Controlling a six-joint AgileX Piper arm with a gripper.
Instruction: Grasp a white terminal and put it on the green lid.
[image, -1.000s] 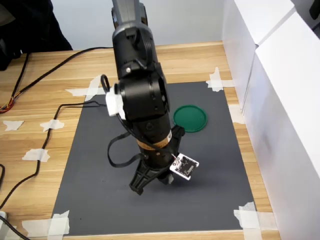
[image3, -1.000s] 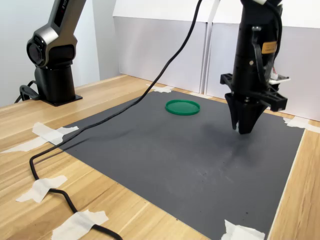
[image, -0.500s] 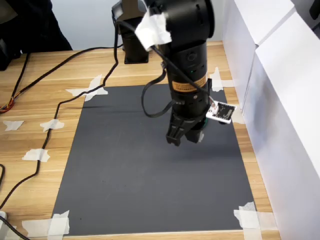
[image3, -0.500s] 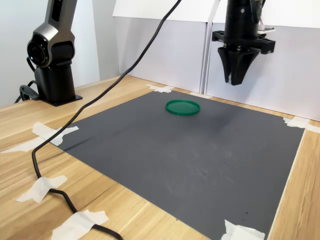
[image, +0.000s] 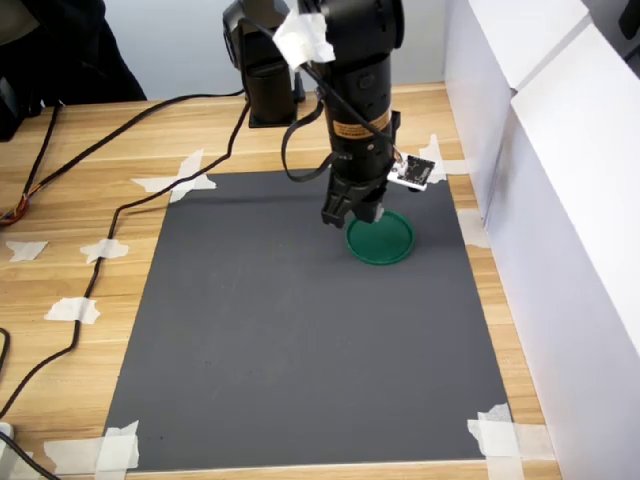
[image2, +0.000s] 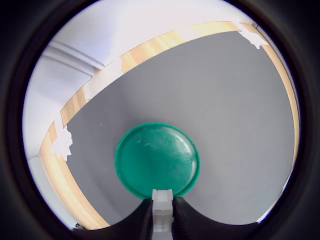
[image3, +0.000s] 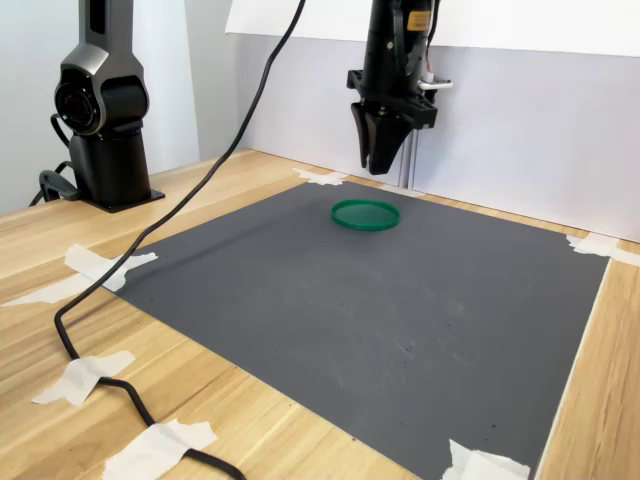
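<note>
The green lid (image: 381, 238) (image3: 365, 214) (image2: 157, 160) lies flat on the dark mat, toward the first exterior view's right. My gripper (image: 362, 216) (image3: 379, 165) (image2: 162, 220) hangs well above the lid's edge, pointing down. In the wrist view the fingers are shut on the white terminal (image2: 162, 202), a small ridged white block pinched between the tips, seen over the lid's rim. The second exterior view does not show the terminal; the fingers hide it.
The dark grey mat (image: 300, 330) is taped at its corners to a wooden table (image: 90, 180). White walls (image: 560, 200) stand close to the first exterior view's right. The arm's base (image3: 105, 110) and a black cable (image3: 150, 240) lie at the second exterior view's left.
My gripper rose from the mat's near part and travelled toward the back, ending above the green lid, shut the whole time.
</note>
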